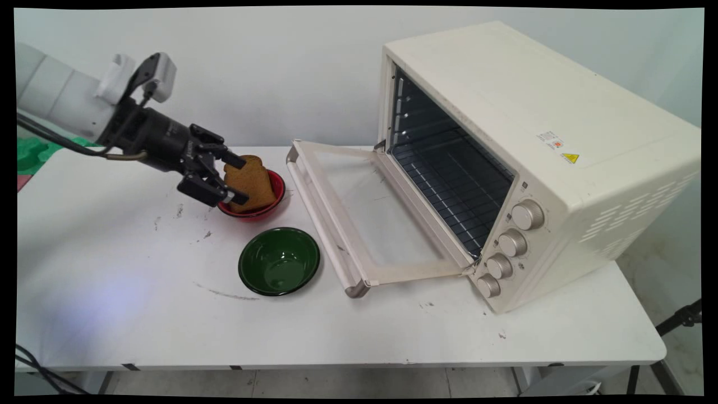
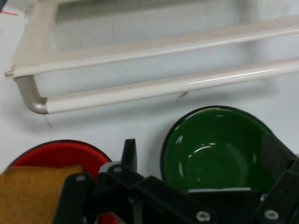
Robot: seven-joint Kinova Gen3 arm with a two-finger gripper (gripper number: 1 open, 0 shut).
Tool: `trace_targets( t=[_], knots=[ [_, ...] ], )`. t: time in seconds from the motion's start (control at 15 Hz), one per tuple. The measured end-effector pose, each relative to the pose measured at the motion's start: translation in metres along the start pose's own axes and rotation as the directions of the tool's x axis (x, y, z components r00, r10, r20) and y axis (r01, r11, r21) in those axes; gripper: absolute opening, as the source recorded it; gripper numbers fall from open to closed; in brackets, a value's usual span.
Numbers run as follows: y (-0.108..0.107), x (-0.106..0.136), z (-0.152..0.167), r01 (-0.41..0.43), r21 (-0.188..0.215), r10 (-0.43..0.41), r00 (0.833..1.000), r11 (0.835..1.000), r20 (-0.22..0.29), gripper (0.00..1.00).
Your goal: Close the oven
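Observation:
A brown slice of toast (image 1: 252, 182) leans upright in a red bowl (image 1: 276, 185) left of the oven door. My gripper (image 1: 236, 179) is open, low over the bowl's left side and pointing right. In the hand view the toast (image 2: 32, 193) lies outside the left finger (image 2: 129, 154), close against the linkage, and I cannot tell if they touch. Nothing is between the fingers: the green bowl (image 2: 217, 149) shows through the gap, below the gripper (image 2: 202, 151). The red bowl (image 2: 60, 151) sits at the lower left.
A green bowl (image 1: 279, 261), empty, stands in front of the red one. A cream toaster oven (image 1: 533, 151) fills the right of the table, its glass door (image 1: 359, 219) folded down flat with the handle (image 2: 163, 86) toward the bowls. A wire rack (image 1: 449, 185) sits inside.

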Motion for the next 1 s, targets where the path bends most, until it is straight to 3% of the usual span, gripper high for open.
trace_targets(
  t=[0.53,1.0],
  knots=[
    [0.003,-0.001,-0.011,0.063,-0.015,-0.063,0.998,0.998,-0.029,1.00],
    [-0.011,0.018,0.021,0.083,0.016,-0.083,0.997,0.996,-0.009,1.00]
  ],
)
